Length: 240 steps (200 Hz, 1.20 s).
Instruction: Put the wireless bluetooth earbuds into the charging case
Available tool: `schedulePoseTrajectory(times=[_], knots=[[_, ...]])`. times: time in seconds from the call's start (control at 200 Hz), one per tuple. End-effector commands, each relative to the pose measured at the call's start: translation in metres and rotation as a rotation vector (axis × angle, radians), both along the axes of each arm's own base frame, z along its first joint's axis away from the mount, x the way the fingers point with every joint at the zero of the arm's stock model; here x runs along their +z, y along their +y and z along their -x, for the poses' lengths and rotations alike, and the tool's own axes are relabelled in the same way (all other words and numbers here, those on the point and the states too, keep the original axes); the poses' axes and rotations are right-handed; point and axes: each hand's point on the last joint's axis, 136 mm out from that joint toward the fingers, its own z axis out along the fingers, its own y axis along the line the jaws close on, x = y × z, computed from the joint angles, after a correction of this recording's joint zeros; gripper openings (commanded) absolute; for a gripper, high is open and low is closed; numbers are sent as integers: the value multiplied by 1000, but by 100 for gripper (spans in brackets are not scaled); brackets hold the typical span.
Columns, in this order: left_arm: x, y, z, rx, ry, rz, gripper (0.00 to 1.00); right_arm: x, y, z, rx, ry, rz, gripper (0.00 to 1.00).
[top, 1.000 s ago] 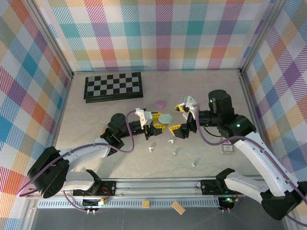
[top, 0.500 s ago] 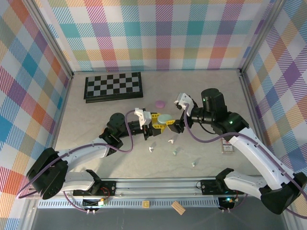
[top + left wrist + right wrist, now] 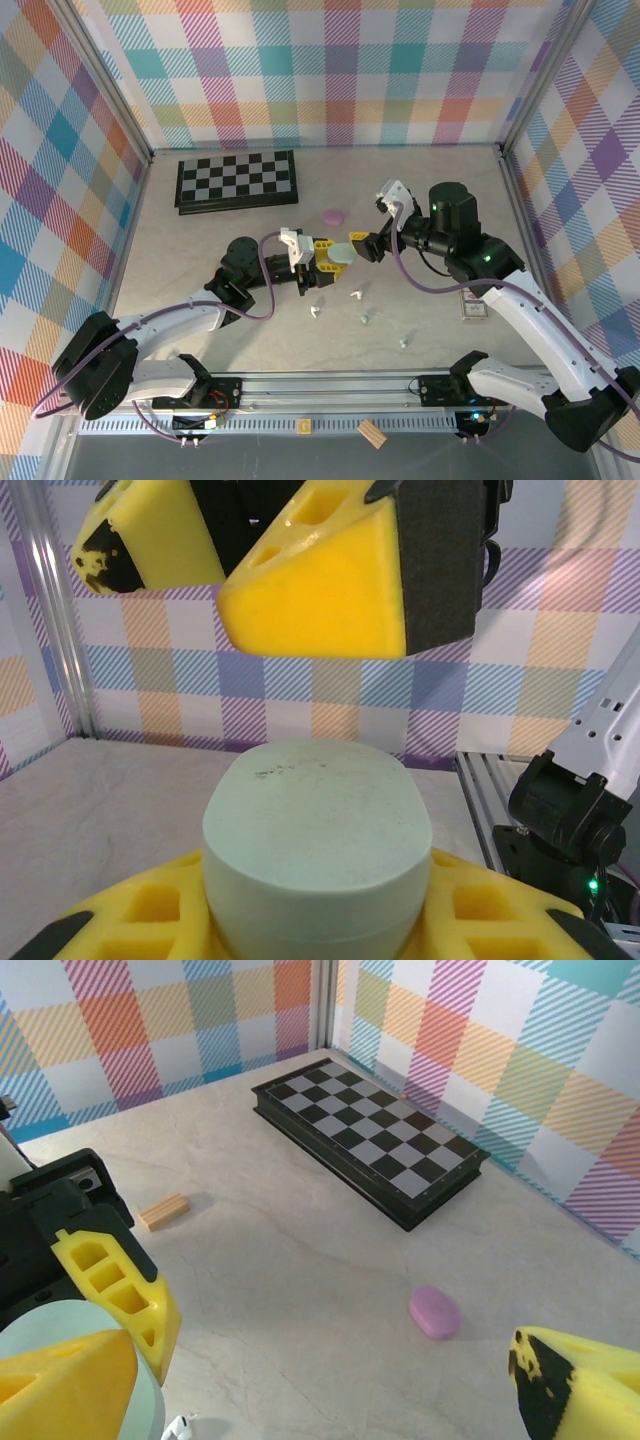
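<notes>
The left gripper [image 3: 326, 256] clamped the mint-green charging case [image 3: 315, 850] between its narrowed jaws. The right gripper [image 3: 315, 1370] hung spread wide and empty just above, seemingly not touching.

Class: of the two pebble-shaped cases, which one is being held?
The mint green case, clamped in the left hand. The purple case lies free on the table, nearer the chessboard.

**Bright, even light; blur only up close**

From above, the light is bright and diffuse, and shadows near the chessboard [image 3: 236, 181] are faint and soft-edged. The walls beyond the chessboard splay toward the corners. On the right wrist the chessboard is crisp, while the fingers [image 3: 585, 1390] of the right gripper [image 3: 325, 1365], nearer the lens, blur. The mint case [image 3: 317, 845] is sharp and evenly lit.
</notes>
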Motion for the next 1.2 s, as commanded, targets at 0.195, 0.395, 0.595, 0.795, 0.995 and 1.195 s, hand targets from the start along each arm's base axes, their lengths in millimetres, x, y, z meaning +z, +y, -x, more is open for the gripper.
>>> schedulePoseTrajectory(times=[0.195,0.395,0.595,0.795,0.995,1.195], knots=[[14,5,9,-16,-41,30,34,-3,18,61,355,-14,-5,98],[18,5,10,-22,-48,29,34,-12,22,57,346,-2,18,98],[20,3,10,-34,-44,39,34,-22,25,48,324,9,46,98],[20,1,9,-44,-31,55,34,-26,25,41,302,5,74,98],[20,1,11,-55,-30,56,34,-18,15,18,157,-54,76,98],[19,1,14,-70,-27,51,34,-4,3,-8,-9,-100,45,97]])
